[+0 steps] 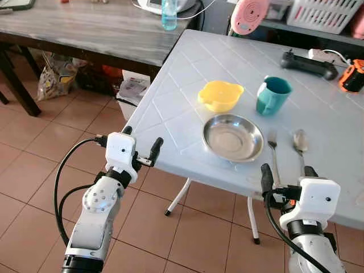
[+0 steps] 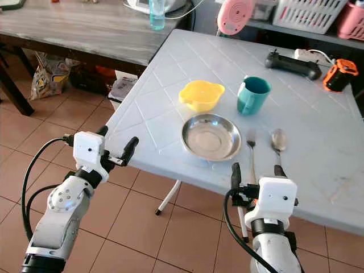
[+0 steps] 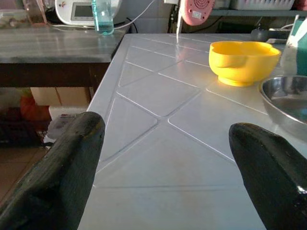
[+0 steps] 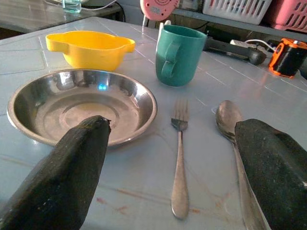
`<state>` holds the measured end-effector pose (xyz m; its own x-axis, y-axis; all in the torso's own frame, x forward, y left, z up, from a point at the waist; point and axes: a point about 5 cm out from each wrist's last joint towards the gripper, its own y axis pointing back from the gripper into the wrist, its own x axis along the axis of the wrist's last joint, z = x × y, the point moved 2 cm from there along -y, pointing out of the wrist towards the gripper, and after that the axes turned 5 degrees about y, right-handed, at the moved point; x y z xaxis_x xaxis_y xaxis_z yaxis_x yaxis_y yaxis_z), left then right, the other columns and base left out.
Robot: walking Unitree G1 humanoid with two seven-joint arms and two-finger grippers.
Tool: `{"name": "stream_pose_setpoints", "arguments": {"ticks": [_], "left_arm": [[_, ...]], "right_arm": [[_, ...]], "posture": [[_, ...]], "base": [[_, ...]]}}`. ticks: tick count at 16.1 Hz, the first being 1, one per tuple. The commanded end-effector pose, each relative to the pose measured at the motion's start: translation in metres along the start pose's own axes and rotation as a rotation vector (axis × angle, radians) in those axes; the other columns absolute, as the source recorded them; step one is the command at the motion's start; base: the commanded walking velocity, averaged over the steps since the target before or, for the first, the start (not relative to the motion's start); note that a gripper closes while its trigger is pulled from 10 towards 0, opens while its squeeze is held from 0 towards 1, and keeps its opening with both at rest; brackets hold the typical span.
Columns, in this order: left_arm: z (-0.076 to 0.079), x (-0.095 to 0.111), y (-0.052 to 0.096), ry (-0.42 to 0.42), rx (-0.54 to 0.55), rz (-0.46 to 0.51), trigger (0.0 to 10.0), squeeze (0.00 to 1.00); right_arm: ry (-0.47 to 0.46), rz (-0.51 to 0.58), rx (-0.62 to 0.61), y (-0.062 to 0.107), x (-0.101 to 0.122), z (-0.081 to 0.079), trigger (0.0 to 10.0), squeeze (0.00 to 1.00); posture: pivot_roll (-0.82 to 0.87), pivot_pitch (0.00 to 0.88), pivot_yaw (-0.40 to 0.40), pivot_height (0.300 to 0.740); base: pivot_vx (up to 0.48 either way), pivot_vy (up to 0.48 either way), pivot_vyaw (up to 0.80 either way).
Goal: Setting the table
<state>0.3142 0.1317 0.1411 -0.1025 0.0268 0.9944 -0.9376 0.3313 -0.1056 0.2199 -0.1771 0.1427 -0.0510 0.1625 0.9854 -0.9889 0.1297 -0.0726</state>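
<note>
Steel plate point(image 1: 233, 137) sits just ahead of my spread right hand point(image 1: 286, 171), fork point(image 1: 273, 153) and spoon point(image 1: 300, 143) alongside for eating; left hand point(image 1: 141, 145) spread, empty.

**Room around the table**

I see a pale plastic folding table point(image 1: 170, 108) with a diamond-grooved top, standing on terracotta floor tiles point(image 1: 34, 165). Just beside it stands a dark wooden table point(image 1: 85, 31) with a grey-streaked top. Behind, a shelf carries a white basket point(image 1: 324, 12). Soft daylight falls across both tabletops.
</note>
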Motion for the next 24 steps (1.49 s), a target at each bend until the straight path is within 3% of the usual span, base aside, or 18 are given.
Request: {"name": "stream_pose_setpoints", "arguments": {"ticks": [1, 19, 24], "left_arm": [[0.0038, -0.0032, 0.0006, 0.004, -0.014, -0.018, 10.0, 0.0], [0.0052, -0.009, 0.0017, -0.006, -0.028, -0.041, 10.0, 0.0], [0.0097, -0.0127, 0.0057, -0.018, -0.109, -0.064, 10.0, 0.0]], "right_arm": [[0.008, 0.012, 0.005, 0.0015, 0.0032, 0.0011, 10.0, 0.0], [0.01, 0.008, 0.009, 0.0012, 0.0022, -0.0016, 10.0, 0.0], [0.007, 0.003, 0.008, 0.002, 0.0024, -0.0025, 10.0, 0.0]], "posture": [[0.03, 0.143, -0.041, 0.74], [0.02, 0.145, -0.039, 0.74], [0.03, 0.15, -0.038, 0.74]], "base": [[0.289, 0.0, 0.0], [0.304, 0.0, 0.0], [0.052, 0.0, 0.0]]}}
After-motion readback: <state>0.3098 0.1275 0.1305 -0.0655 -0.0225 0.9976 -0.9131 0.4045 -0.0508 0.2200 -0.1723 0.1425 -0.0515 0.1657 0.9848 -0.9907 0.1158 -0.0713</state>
